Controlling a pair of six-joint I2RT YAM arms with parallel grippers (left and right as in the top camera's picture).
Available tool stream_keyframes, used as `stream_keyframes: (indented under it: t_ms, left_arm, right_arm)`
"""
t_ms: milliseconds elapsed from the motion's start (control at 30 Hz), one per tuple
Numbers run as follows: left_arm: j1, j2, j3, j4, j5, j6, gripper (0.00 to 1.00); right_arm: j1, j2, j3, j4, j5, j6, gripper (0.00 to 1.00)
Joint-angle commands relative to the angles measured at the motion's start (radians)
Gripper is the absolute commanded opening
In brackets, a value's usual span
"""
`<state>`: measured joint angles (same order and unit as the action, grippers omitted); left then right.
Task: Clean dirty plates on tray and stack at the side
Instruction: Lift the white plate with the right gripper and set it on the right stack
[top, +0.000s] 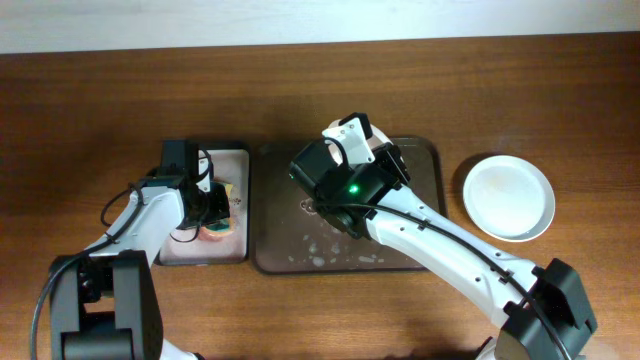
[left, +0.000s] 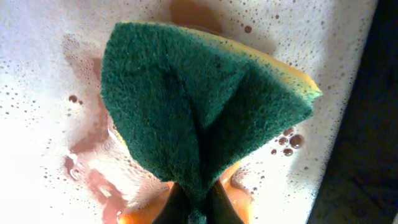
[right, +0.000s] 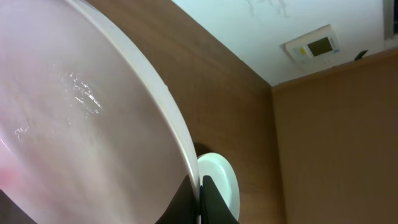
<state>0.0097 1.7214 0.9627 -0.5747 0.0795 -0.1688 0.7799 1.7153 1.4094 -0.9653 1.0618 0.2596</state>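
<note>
wooden table (top: 100, 90) | brown tray (top: 290, 250) (wet, centre) | sponge tray (top: 215, 250) left | plate (top: 508, 197) right

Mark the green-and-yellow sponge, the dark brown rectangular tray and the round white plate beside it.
green-and-yellow sponge (left: 205, 106), left wrist view, green scouring face.
dark brown rectangular tray (top: 275, 212), overhead view, bare floor.
round white plate (top: 508, 197), overhead view, centre.
</note>
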Motion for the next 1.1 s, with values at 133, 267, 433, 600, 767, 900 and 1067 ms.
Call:
stream_keyframes:
  t_ms: [133, 267, 433, 600, 767, 900, 1067]
  left_arm:
    - [0.003, -0.07, 0.031, -0.017, 0.011, 0.006, 0.23]
    - [0.0, -0.085, 0.03, -0.056, 0.011, 0.006, 0.68]
    - [0.0, -0.084, 0.009, -0.108, 0.011, 0.006, 0.68]
    - [0.0, -0.082, -0.031, -0.1, 0.011, 0.006, 0.65]
    - [0.0, -0.078, -0.048, -0.082, 0.011, 0.006, 0.57]
    - [0.0, -0.063, -0.048, -0.082, 0.011, 0.006, 0.42]
    - [0.0, -0.045, -0.05, -0.084, 0.01, 0.006, 0.03]
  right_arm:
    - [-0.002, -0.026, 0.016, -0.008, 0.023, 0.182, 0.04]
    - [-0.075, -0.052, 0.016, -0.016, -0.102, 0.231, 0.04]
    - [-0.219, -0.123, 0.016, -0.027, -0.256, 0.255, 0.04]
    - [-0.404, -0.172, 0.016, -0.054, -0.439, 0.255, 0.04]
    - [-0.57, -0.172, 0.016, -0.101, -0.592, 0.254, 0.04]
    - [-0.735, -0.172, 0.015, -0.13, -0.749, 0.254, 0.04]
    - [-0.934, -0.171, -0.012, -0.17, -0.834, 0.254, 0.04]
